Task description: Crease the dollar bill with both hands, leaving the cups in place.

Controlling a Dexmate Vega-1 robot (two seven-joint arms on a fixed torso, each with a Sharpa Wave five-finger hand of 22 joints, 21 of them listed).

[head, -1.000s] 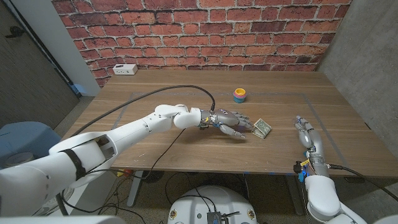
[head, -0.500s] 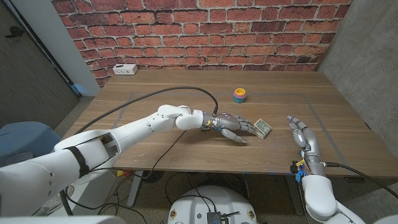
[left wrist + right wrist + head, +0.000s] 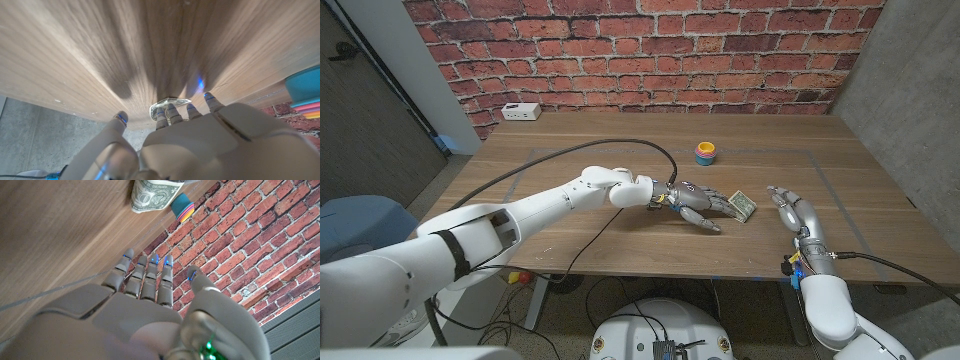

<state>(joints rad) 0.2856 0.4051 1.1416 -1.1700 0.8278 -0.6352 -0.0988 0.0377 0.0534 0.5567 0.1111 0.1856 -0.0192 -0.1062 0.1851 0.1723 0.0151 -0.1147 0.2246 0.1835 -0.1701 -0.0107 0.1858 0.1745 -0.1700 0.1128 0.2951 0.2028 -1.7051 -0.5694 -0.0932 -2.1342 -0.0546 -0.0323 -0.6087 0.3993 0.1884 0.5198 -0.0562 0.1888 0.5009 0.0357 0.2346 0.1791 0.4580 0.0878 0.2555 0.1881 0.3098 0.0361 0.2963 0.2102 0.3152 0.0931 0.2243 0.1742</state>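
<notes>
Left hand (image 3: 698,202) reaching with fingers spread, touching the green paper dollar bill (image 3: 743,205), right hand (image 3: 789,210) waiting open nearby, stacked colourful cups (image 3: 706,153) sitting farther back, brown wooden table (image 3: 570,160) showing bare room left.

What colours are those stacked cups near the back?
The stacked cups are yellow on top with orange and pink rims beneath and blue at the bottom, clearest in the head view.

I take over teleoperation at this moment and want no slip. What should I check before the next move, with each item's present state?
1. Left hand on the dollar bill: ok, its fingers reach the bill's near end.
2. Right hand at the bill: not ok, it stands apart, open.
3. Bill lies on the wooden table: ok.
4. Stacked cups out of the way: ok, behind the bill, away from both hands.
5. Crease already made: cannot tell.
</notes>
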